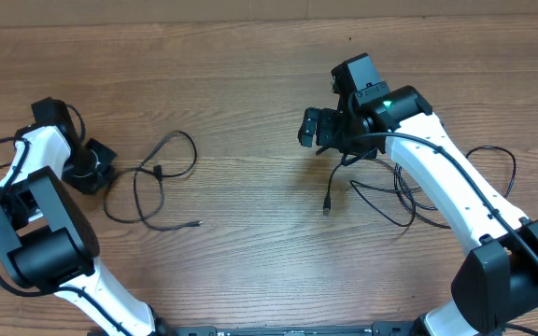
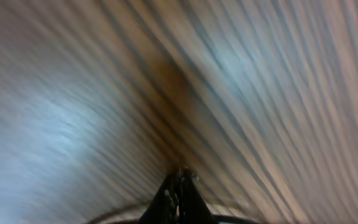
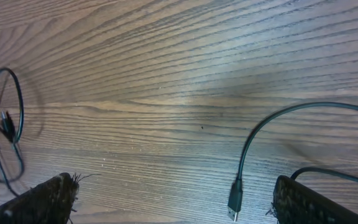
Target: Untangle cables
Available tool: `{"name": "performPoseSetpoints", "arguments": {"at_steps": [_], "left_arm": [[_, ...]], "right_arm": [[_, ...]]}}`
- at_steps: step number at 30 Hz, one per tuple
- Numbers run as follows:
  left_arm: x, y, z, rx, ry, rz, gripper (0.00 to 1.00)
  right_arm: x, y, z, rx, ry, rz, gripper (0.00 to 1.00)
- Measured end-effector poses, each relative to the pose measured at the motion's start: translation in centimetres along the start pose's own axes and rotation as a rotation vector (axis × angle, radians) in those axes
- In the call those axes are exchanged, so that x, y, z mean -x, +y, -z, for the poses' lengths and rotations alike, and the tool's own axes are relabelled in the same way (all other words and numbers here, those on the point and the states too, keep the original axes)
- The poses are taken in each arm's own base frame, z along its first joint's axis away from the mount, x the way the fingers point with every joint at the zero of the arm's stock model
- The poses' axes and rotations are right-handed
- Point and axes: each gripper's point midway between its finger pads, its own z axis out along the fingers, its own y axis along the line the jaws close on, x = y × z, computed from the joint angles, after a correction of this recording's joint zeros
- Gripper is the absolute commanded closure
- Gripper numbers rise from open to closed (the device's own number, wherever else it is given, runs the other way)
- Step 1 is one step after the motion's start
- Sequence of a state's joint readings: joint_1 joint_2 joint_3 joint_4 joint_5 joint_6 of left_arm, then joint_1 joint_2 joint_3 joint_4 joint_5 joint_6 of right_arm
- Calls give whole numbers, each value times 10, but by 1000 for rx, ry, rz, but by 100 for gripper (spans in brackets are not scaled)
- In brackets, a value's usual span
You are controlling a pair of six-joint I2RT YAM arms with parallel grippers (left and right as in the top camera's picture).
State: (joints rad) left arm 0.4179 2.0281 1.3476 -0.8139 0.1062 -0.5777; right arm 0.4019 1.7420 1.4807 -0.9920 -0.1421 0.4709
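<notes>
now noted left hand [image 2: 179,191] closed tight near left edge of worktop [image 1: 250,56]; cannot tell if gripping anything, wrist view blurred. found right hand [image 3: 174,186] wide open, empty, right of middle. logged looped cable [image 1: 157,172] flat just beside left hand; logged second cable [image 3: 257,130] below right hand, plug end loose, rest tangled beneath right arm [image 1: 437,177].

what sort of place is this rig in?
Probably a robotics lab bench: a bare wood-grain table, a left arm and right arm based at its near edge, and loose black cables laid out as props.
</notes>
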Motion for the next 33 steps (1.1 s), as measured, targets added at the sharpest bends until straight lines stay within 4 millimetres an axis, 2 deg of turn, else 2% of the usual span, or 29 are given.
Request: {"name": "performPoseSetpoints", "arguments": {"at_steps": [8, 16, 24, 29, 31, 33], "left_arm": [[-70, -63, -8, -134, 151, -157, 96], [-142, -120, -14, -183, 201, -383, 96], [-196, -157, -17, -252, 231, -540, 96], [-205, -163, -12, -285, 295, -541, 96], [-200, -168, -4, -293, 308, -530, 96], [-187, -180, 13, -320, 296, -519, 96]], "right_arm": [[-3, -2, 0, -7, 12, -2, 0], [-12, -9, -7, -24, 41, -7, 0], [-37, -16, -24, -8, 124, -21, 0], [-45, -12, -27, 25, 158, -27, 0], [-45, -8, -27, 46, 158, -25, 0], [-44, -4, -27, 69, 156, -23, 0]]}}
